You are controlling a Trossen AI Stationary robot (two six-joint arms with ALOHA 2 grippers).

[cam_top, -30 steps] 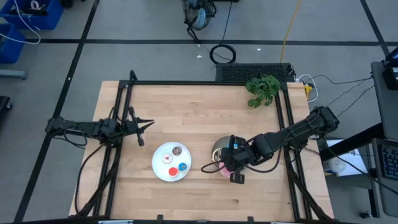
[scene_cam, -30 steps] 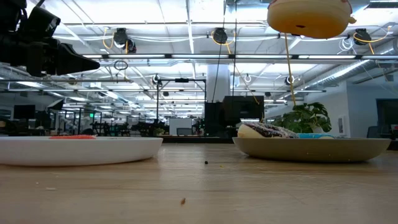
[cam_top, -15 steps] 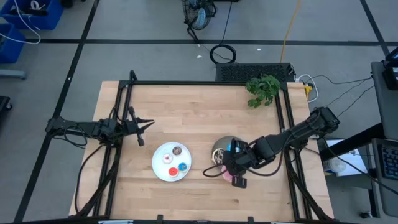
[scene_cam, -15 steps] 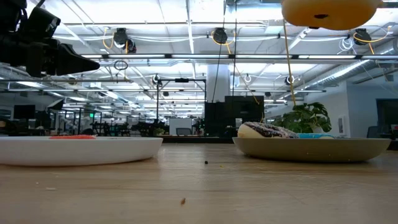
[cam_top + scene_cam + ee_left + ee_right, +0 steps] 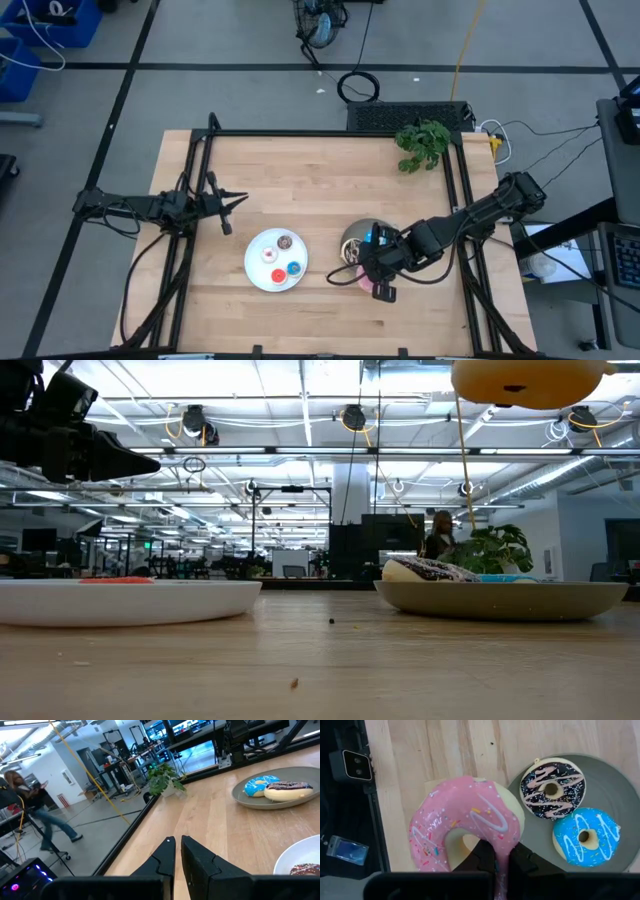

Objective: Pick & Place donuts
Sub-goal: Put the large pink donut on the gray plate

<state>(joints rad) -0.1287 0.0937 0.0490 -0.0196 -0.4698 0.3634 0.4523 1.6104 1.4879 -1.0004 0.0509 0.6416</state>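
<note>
My right gripper is shut on the pink donut and hovers over the table by the near side of the grey plate. On that plate lie the dark sprinkled chocolate donut and the blue sprinkled donut. The low view shows the pink donut's pale underside high above the table. The white plate carries the small brown, white, red and blue donuts. My left gripper waits shut above the table's left side. My right gripper pinches one side of the pink donut's ring. One finger stands in the hole and the other outside the rim. The fingers come from above, pointing down. The donut is lifted clear of the table and hangs about level.
A potted plant stands at the far right corner. Black frame rails run along the left and right table sides. Bare wood lies between the two plates and along the near edge. A person shows in the room behind.
My right gripper carried the pink donut a little toward the table's near edge. It has stayed shut on the donut. A person has come into the room behind the table.
</note>
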